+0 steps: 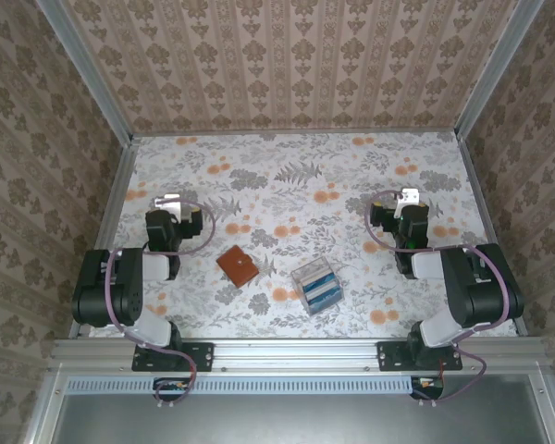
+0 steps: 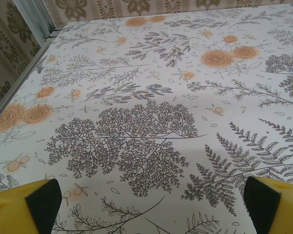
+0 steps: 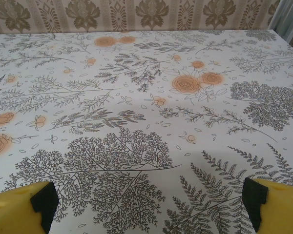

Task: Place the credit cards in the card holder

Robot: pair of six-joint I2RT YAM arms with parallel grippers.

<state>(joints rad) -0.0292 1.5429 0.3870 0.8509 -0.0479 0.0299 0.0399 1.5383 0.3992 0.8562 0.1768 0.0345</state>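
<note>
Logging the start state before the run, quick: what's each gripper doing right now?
Left gripper: open, fingers wide apart, holding nothing.
Right gripper: open, fingers wide apart, holding nothing.

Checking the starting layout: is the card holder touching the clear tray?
Apart. The top external view shows patterned table between the card holder and the clear tray.

Your top external view looks steeply down from above and behind the arm bases at 6 o'clock, covering the whole desk up to the back wall at 12. Your wrist views sit low and close, facing 12 o'clock between the left fingers and the right fingers. All three share the desk's far strip.
</note>
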